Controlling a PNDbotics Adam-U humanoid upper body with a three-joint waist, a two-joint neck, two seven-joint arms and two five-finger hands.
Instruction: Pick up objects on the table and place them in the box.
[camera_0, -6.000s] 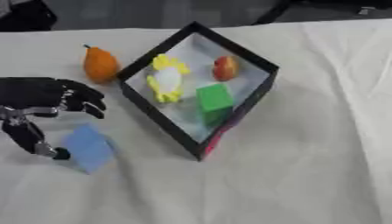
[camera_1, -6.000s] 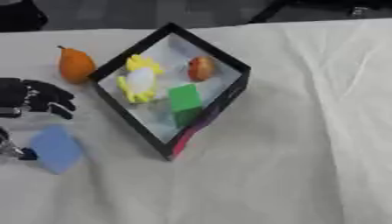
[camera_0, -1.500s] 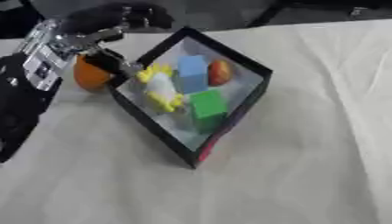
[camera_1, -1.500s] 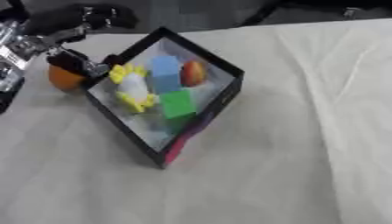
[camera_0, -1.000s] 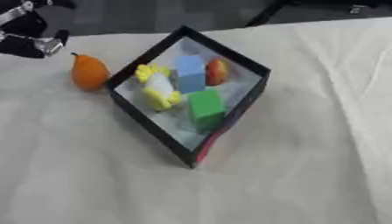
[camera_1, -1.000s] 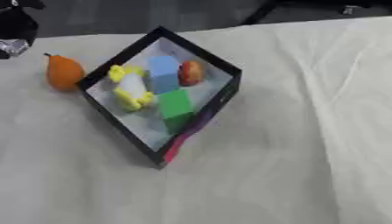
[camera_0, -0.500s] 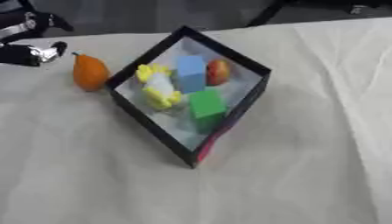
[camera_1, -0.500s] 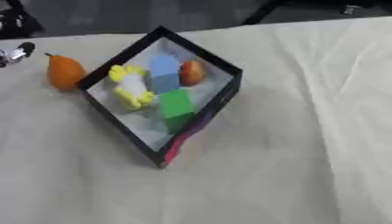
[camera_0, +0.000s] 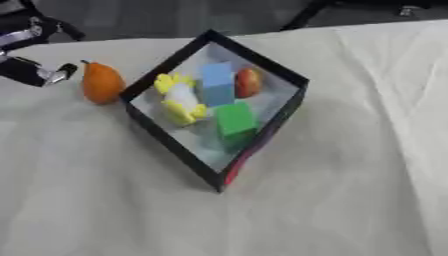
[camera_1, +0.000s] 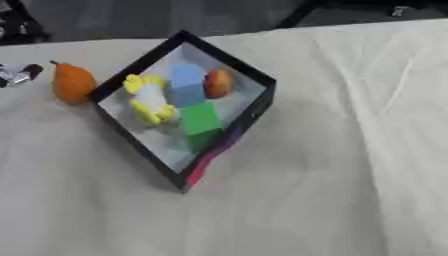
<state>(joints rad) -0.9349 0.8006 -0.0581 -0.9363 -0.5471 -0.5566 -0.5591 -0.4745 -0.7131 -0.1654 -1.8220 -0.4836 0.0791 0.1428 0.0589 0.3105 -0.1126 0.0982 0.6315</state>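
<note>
Left eye view: the box (camera_0: 262, 71) is seen near the table's (camera_0: 350, 200) far edge, holding a blue block (camera_0: 217, 83), a green block (camera_0: 234, 118), a yellow toy (camera_0: 181, 99) and a red fruit (camera_0: 248, 82); an orange pear (camera_0: 101, 83) stands just beside the box's left corner. The left hand (camera_0: 31, 70) is seen at the table's far left edge, near the pear; whether its fingers are apart cannot be told; the right hand is out of view.

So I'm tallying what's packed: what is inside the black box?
Inside the black box lie a yellow toy, a blue block, a green block and a red-orange fruit. Anything beneath them is hidden.
</note>
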